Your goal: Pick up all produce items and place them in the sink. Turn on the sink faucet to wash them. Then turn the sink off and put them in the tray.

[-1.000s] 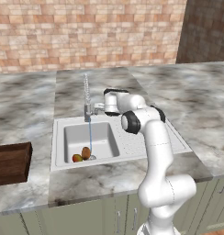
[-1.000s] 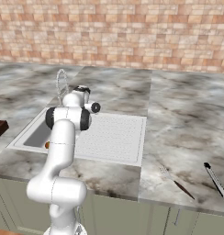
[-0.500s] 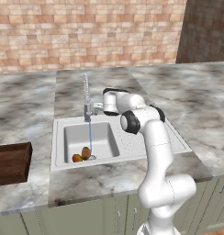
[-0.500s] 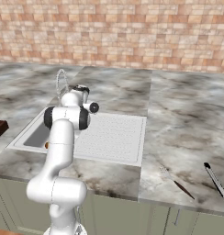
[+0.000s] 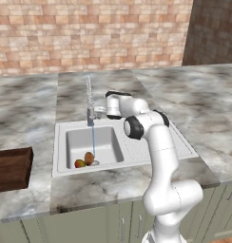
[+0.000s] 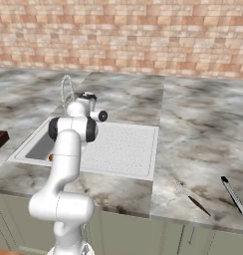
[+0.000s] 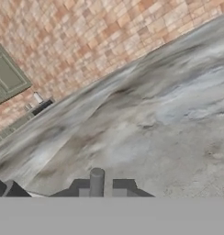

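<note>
In the left base view, the brown oval produce item (image 5: 89, 157) and the red-and-yellow-green fruit (image 5: 80, 163) lie side by side in the basin of the white sink (image 5: 61, 130). A thin blue stream of water runs from the chrome sink faucet (image 5: 89, 97) into the basin. My gripper (image 5: 100, 110) is at the faucet's base, just right of the spout. In the hand view my gripper (image 7: 96, 186) is open around the small grey lever handle (image 7: 96, 176), a dark tip on each side. The dark wooden tray (image 5: 11, 168) sits on the counter to the left of the sink.
The dotted draining board (image 6: 123, 147) lies right of the basin. A dark pen-like tool (image 6: 234, 196) and a thin knife-like utensil (image 6: 193, 199) rest on the marble counter far right. A brick wall (image 5: 89, 33) runs behind the counter.
The fingers are open around the lever at the faucet's base. The arm has hardly moved. Water keeps running and the produce lies as before.
</note>
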You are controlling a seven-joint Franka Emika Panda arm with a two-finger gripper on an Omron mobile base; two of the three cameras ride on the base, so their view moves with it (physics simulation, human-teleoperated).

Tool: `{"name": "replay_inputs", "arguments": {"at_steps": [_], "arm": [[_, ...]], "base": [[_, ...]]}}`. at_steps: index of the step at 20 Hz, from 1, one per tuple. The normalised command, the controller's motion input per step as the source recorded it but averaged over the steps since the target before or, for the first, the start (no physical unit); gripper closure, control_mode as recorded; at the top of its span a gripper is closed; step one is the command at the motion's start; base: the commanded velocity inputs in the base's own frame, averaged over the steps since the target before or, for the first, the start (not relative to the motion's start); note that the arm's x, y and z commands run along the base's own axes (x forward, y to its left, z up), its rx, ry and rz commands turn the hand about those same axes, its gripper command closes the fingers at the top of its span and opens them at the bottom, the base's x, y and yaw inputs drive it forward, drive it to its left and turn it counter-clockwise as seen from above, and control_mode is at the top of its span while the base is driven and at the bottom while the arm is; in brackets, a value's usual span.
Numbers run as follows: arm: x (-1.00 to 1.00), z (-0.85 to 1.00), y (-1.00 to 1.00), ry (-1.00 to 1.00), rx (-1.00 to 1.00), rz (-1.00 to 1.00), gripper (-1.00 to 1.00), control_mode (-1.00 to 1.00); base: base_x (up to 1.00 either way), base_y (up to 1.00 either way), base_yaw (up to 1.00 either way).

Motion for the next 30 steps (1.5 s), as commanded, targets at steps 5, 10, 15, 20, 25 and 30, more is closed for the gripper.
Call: {"name": "replay_inputs", "arguments": {"at_steps": [5,10,15,20,25,30], "arm": [[0.32,0.27,0.77,-0.07,-0.01,0.19,1.0,-1.0],[0.28,0.26,0.84,-0.04,-0.04,0.17,1.0,-1.0],[0.14,0.07,0.34,-0.07,-0.06,0.11,-1.0,-1.0],[0.2,0.0,0.01,-0.02,-0.01,0.07,-1.0,-1.0],[0.09,0.02,-0.19,0.0,0.0,0.04,-1.0,-1.0],[-0.01,0.03,-0.37,0.0,0.0,0.02,-1.0,-1.0]], "base": [[0.0,0.0,0.0],[0.0,0.0,0.0],[0.0,0.0,0.0],[0.0,0.0,0.0],[0.0,0.0,0.0],[0.0,0.0,0.0]]}}
